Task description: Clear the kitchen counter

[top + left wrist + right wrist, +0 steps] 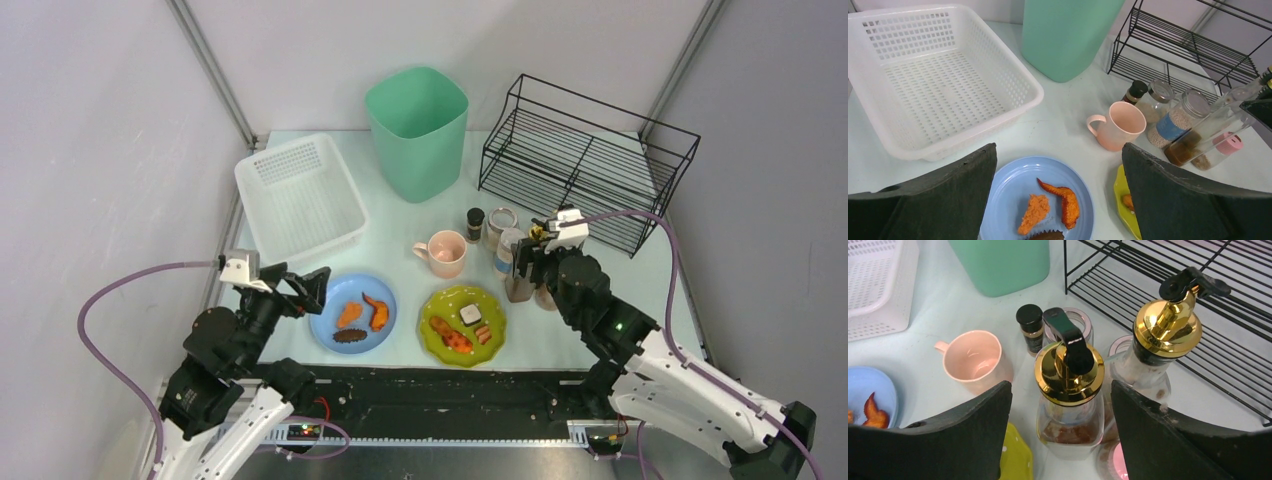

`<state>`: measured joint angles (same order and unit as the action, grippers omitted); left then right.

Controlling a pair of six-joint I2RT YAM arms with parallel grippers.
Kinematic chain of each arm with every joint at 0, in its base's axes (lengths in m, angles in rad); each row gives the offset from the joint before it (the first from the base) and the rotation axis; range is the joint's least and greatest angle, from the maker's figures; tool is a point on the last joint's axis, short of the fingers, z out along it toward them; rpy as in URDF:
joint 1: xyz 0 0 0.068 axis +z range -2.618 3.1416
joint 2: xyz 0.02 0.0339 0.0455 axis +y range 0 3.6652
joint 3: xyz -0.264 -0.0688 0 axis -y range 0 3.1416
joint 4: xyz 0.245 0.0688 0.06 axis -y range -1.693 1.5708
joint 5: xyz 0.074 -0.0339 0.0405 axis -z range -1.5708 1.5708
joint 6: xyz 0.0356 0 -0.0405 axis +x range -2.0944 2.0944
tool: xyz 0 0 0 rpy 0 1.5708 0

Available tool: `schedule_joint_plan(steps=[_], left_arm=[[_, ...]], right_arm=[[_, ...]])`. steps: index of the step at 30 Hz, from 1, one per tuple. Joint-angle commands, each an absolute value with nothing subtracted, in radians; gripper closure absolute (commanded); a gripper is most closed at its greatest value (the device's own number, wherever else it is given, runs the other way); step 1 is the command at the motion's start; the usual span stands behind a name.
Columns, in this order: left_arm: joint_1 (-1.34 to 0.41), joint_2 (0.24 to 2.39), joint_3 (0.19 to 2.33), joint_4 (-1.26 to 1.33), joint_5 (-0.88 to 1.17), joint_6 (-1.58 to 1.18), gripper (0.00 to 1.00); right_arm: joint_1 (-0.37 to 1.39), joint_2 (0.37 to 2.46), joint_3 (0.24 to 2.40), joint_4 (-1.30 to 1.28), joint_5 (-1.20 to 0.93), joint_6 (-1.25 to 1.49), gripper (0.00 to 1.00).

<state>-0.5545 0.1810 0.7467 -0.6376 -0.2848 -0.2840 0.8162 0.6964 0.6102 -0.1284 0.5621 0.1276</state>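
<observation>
The pale kitchen counter point(400, 235) holds a blue plate point(325, 318) with fried pieces and a yellow-green plate point(440, 302) with food. Behind them stand a pink mug point(445, 252), a dark-capped spice bottle point(474, 224) and glass jars point(500, 228). My left gripper point(1059, 146) hovers open above the blue plate point(1008, 200), holding nothing. My right gripper point(1060, 385) straddles a gold-capped glass bottle point(1069, 405) with brown residue; a gap shows on each side of the bottle. A second gold-capped bottle point(1158, 350) stands just to its right.
A white perforated basket point(300, 195) sits at the back left, a mint-green bin point(417, 130) at the back centre, and a black wire rack point(590, 160) at the back right. A pink-lidded jar point(1220, 150) stands by the bottles.
</observation>
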Motion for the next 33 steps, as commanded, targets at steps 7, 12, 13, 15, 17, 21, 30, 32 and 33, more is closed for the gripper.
schedule_joint_plan(steps=[7,12,13,15,17,21,30,32,33], left_arm=[[-0.558,0.173,0.741,-0.620,-0.267,-0.258,0.02],[-0.558,0.179,0.745,-0.619,-0.264,-0.258,0.02],[-0.558,0.179,0.745,-0.619,-0.263,-0.258,0.02],[-0.558,0.179,0.744,-0.619,-0.262,-0.258,0.02],[-0.558,0.178,0.744,-0.619,-0.261,-0.258,0.02],[-0.558,0.171,0.742,-0.619,-0.267,-0.258,0.02],[-0.557,0.166,0.743,-0.619,-0.268,-0.262,0.02],[-0.557,0.164,0.742,-0.619,-0.268,-0.262,0.02],[-0.558,0.163,0.741,-0.619,-0.269,-0.262,0.02]], right_arm=[[0.819,0.711,0.597,-0.031,0.642,0.103,0.32],[0.818,0.706,0.579,-0.027,0.659,0.108,0.37],[0.818,0.708,0.577,-0.025,0.661,0.108,0.38],[0.817,0.710,0.572,-0.021,0.663,0.105,0.40],[0.817,0.713,0.566,-0.017,0.663,0.104,0.42],[0.818,0.703,0.545,0.019,0.658,0.095,0.47],[0.817,0.688,0.520,0.080,0.666,0.064,0.67],[0.818,0.682,0.520,0.076,0.670,0.061,0.75],[0.819,0.679,0.520,0.074,0.670,0.061,0.77]])
